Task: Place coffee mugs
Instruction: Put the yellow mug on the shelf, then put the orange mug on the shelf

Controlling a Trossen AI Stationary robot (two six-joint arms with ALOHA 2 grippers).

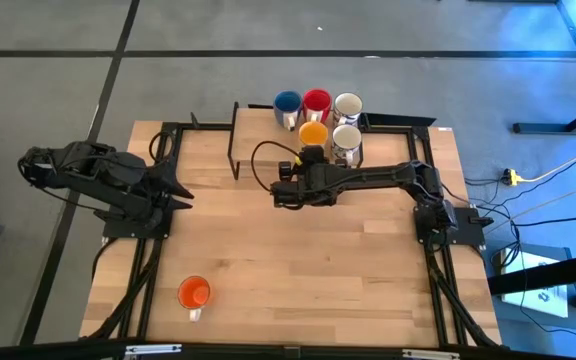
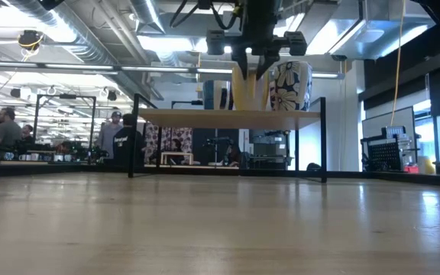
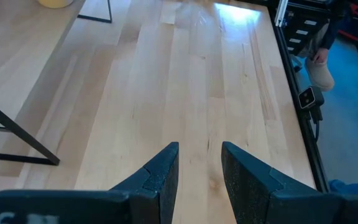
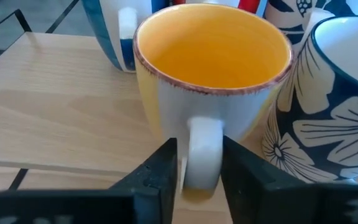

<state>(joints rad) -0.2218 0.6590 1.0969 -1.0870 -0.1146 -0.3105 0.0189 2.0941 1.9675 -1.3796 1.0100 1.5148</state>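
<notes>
Left gripper [image 1: 178, 195]: parked over the left part of the table [image 1: 298, 260], well apart from every mug. In its wrist view the fingers [image 3: 160, 180] stand a little apart with bare wood between them; released, grasping nothing.

Orange mug [image 1: 195, 294]: stands alone near the front left of the table, opening up, not yet on the shelf. Of the two arms the left is nearer to it.

Shelf [image 1: 258, 125]: raised wooden board on a dark wire frame at the back middle of the table.

Blue mug [image 1: 287, 103]: back row of the shelf, at the left.

Red mug [image 1: 316, 102]: back row, between the blue mug and a white one.

Yellow mug [image 4: 213, 81]: front row of the shelf, upright on the board, just beside a white printed mug [image 4: 328, 106].

Right gripper [image 1: 306, 160]: at the shelf's front edge. The mug's handle [image 4: 202, 155] points straight back at it and lies between the two fingers [image 4: 157, 180]. Slight gaps seem to show beside the handle, so the hold looks slack; whether it is fully released cannot be told.

Key relation: the handle lies along the gripper's line of approach, so a straight pull back should clear it.

White mugs [image 1: 347, 105]: two with dark flower print, at the right end of both rows.

Room: concrete floor around the table; a workshop with people beyond it.
</notes>
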